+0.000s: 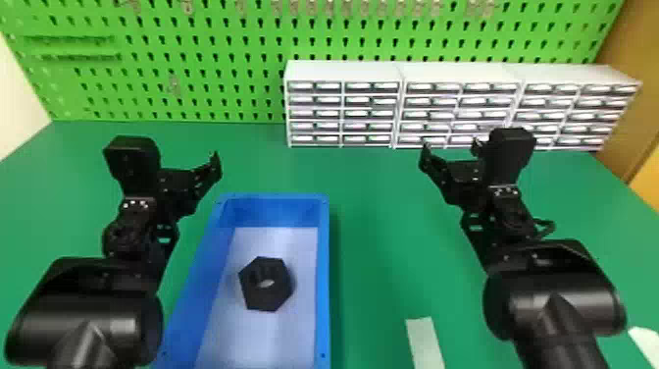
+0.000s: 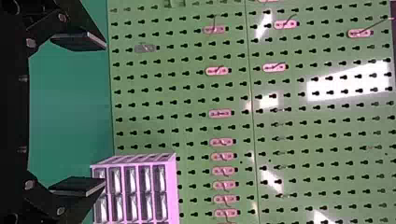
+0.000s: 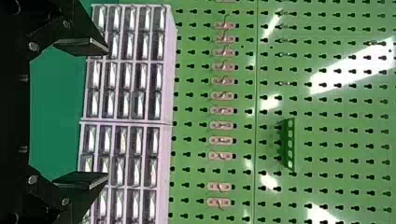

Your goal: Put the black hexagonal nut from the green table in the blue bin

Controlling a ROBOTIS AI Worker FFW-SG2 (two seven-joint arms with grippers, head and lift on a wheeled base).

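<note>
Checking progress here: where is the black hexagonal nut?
In the head view, the nut lies left of centre inside the blue bin, nearer the left arm.

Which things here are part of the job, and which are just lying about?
For the job:
- Nut, in the bin
- Table
- Left end effector, open
- Right end effector, open

Just lying about:
- Drawers
- Pegboard
- Pale strip
- White piece, partly seen

Blue bin [image 1: 323, 275] near left gripper [image 1: 189, 184]: smooth plastic. Black hexagonal nut [image 1: 272, 300]: matt. Pegboard [image 2: 196, 93] beyond gripper: smooth, glossy.
</note>
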